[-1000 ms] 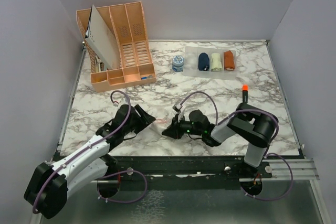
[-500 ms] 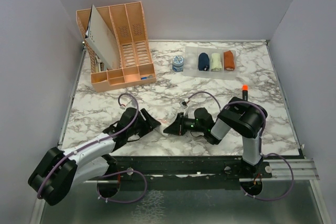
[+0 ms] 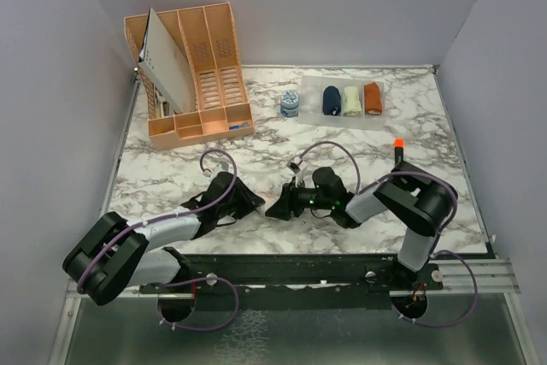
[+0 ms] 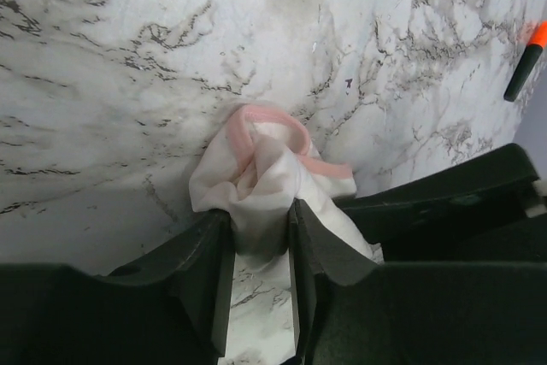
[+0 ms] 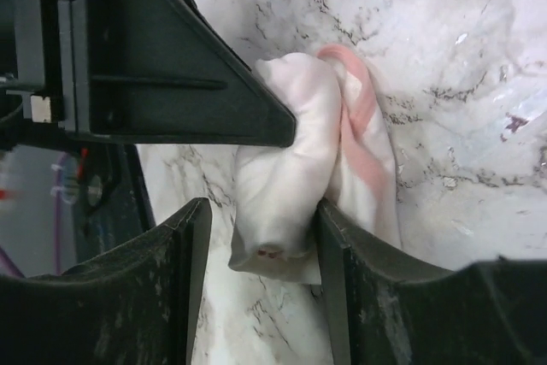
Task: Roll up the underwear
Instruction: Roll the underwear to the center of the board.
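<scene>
1. Two grippers are facing each other nose to nose just inside the near edge of the marble table [image 3: 171,168], with open marble lying behind them and to both sides.
2. Left gripper [image 4: 260,221] is pinching the bunched whitish-pink briefs [image 4: 256,168] between narrow fingers. Right gripper [image 5: 263,211] is standing wider around the same cloth, one finger touching it and the other just apart.
3. Orange-tipped marker [image 3: 397,150] is lying beside the right arm.
4. Far back, the rolled navy briefs [image 3: 332,100] are sitting in a row with a cream bundle [image 3: 351,101] and a rust-orange bundle [image 3: 373,97], beside a small blue tub [image 3: 290,104]. A peach organiser [image 3: 192,70] is occupying the far-left corner.
</scene>
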`<state>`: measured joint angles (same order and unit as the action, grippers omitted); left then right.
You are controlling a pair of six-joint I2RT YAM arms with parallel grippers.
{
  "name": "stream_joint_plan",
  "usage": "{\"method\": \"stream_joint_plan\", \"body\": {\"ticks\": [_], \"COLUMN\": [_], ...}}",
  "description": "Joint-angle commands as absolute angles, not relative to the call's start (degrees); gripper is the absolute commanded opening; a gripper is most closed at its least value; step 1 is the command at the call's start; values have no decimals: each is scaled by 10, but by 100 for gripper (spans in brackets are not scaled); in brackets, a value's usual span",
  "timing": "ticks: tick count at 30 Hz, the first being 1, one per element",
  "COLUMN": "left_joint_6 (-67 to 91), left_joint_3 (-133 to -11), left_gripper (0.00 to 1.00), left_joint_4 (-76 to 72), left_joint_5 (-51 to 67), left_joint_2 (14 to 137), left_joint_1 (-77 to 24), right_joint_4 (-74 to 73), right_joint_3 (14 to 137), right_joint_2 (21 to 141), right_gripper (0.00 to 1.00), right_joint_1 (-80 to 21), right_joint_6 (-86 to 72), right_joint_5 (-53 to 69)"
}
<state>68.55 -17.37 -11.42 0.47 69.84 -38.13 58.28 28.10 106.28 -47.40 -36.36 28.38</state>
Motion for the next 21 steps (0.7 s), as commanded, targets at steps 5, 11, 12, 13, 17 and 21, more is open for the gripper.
{"method": "stream_joint_plan", "body": {"ticks": [5, 11, 12, 13, 17, 21], "left_joint_6": [655, 651, 652, 652, 652, 653], "left_joint_3": [-178, -196, -199, -202, -214, -218], "left_gripper": [32, 32, 32, 32, 32, 32], "left_joint_4": [-32, -27, -25, -23, -4, -1], "left_joint_5": [-29, -17, -15, -14, -14, -18], "left_joint_2": [731, 745, 747, 748, 747, 741], "left_joint_1": [-397, -399, -400, -400, -400, -400], "right_joint_4": [248, 267, 271, 275, 300, 301], "right_joint_3": [348, 321, 319, 317, 316, 331], "right_joint_2": [935, 836, 832, 829, 847, 888], "right_gripper": [68, 70, 70, 69, 67, 67], "right_joint_1": [-475, -518, -533, -544, -576, -609], "right_joint_6": [-69, 73, 103, 125, 178, 225], "right_joint_5": [185, 122, 112, 105, 79, 43]}}
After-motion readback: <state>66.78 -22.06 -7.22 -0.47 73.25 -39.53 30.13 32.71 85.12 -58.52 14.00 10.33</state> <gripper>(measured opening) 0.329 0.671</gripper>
